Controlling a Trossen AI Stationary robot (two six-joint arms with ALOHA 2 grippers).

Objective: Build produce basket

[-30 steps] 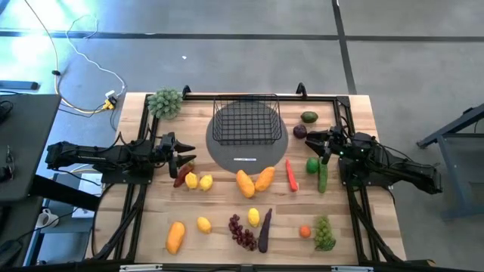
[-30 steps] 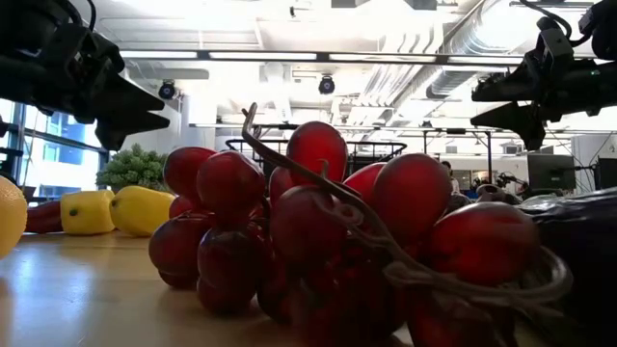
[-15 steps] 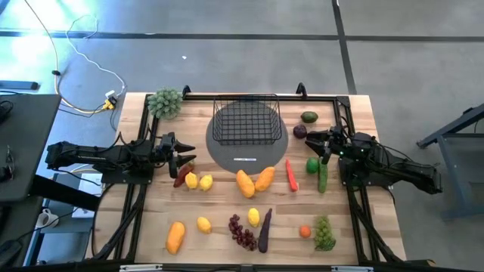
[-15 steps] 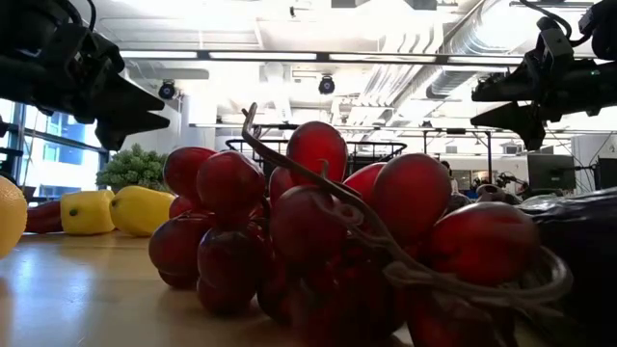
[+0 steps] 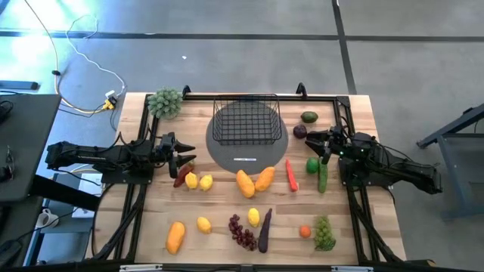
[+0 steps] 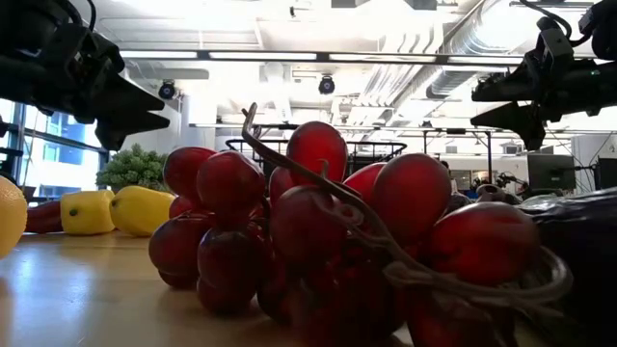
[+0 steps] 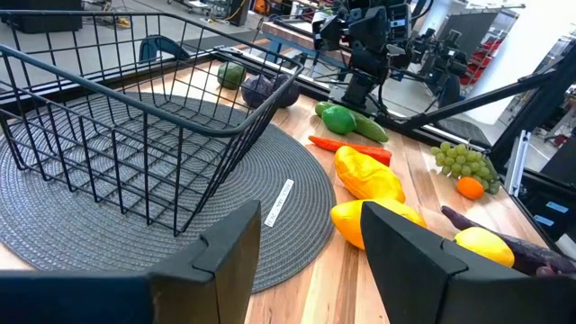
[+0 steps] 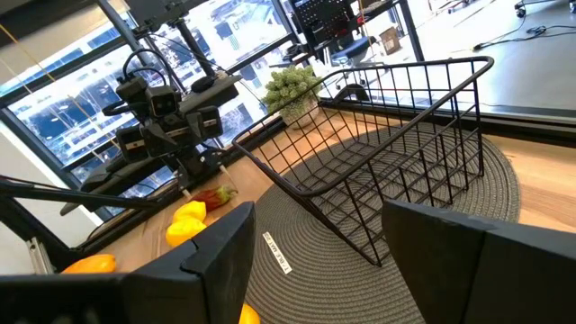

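Note:
The black wire basket (image 5: 246, 119) stands on a round dark grey mat (image 5: 227, 155) at the table's far middle. Toy produce lies spread over the table: four lemons (image 5: 198, 181), three mangoes (image 5: 254, 181), a red carrot (image 5: 291, 175), a cucumber (image 5: 323, 177), purple grapes (image 5: 242, 232), an eggplant (image 5: 265, 230) and green grapes (image 5: 324, 233). My left gripper (image 5: 185, 149) hovers open left of the mat, above a red pepper (image 5: 182, 174). My right gripper (image 5: 311, 138) hovers open right of the mat, near a dark purple piece (image 5: 300, 131). Both point at the basket (image 7: 135, 135) (image 8: 387, 171).
A grey-green leafy bunch (image 5: 165, 103) sits at the far left corner and an avocado (image 5: 309, 116) at the far right. A mango (image 5: 175, 236), lemons (image 5: 203, 224) and a small orange (image 5: 305, 231) lie along the near edge. Black frame rails (image 5: 348, 151) run along both sides.

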